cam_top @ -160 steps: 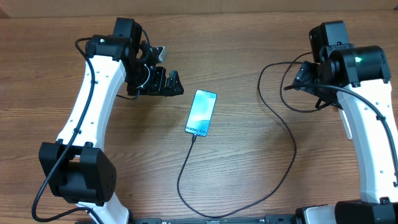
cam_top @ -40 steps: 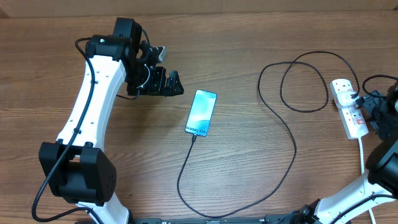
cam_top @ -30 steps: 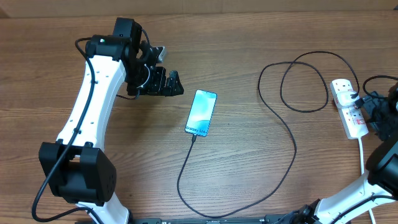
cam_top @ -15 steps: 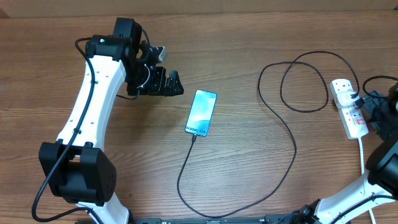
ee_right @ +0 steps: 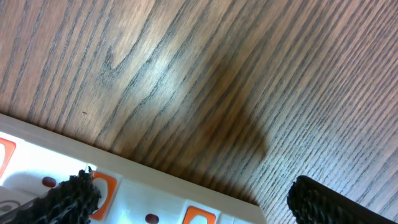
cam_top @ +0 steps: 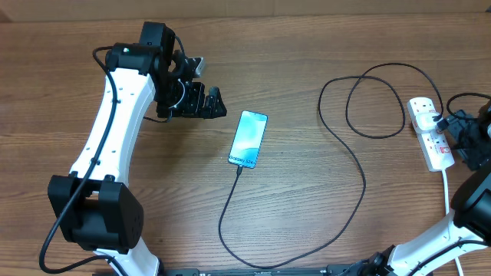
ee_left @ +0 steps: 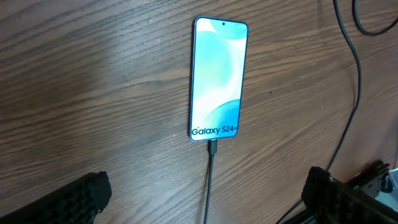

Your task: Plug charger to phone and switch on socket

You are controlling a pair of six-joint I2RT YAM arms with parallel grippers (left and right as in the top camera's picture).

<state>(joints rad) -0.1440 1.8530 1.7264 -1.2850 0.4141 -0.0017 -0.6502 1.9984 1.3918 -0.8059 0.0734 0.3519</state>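
Note:
The phone (cam_top: pixel 248 139) lies flat mid-table with its light blue screen lit; in the left wrist view the phone (ee_left: pixel 217 78) shows "Galaxy S24+". The charger (cam_top: pixel 230 207), a thin black cable, is plugged into the phone's lower end (ee_left: pixel 211 149) and loops round to the white socket (cam_top: pixel 428 130) at the far right. My left gripper (cam_top: pixel 211 103) hovers open left of the phone, nothing between its fingers (ee_left: pixel 68 199). My right gripper (cam_top: pixel 459 138) stands open just right of the socket (ee_right: pixel 155 199), whose red switches (ee_right: pixel 102 186) sit between its fingers (ee_right: pixel 329 199).
A white cord (cam_top: pixel 447 184) runs from the socket toward the table's near edge. The black cable makes a wide loop (cam_top: pixel 376 100) left of the socket. Bare wooden tabletop (cam_top: pixel 307 69) surrounds the phone.
Since the oldest frame my right arm has come down to the socket at the right edge. Over the last second nothing has moved.

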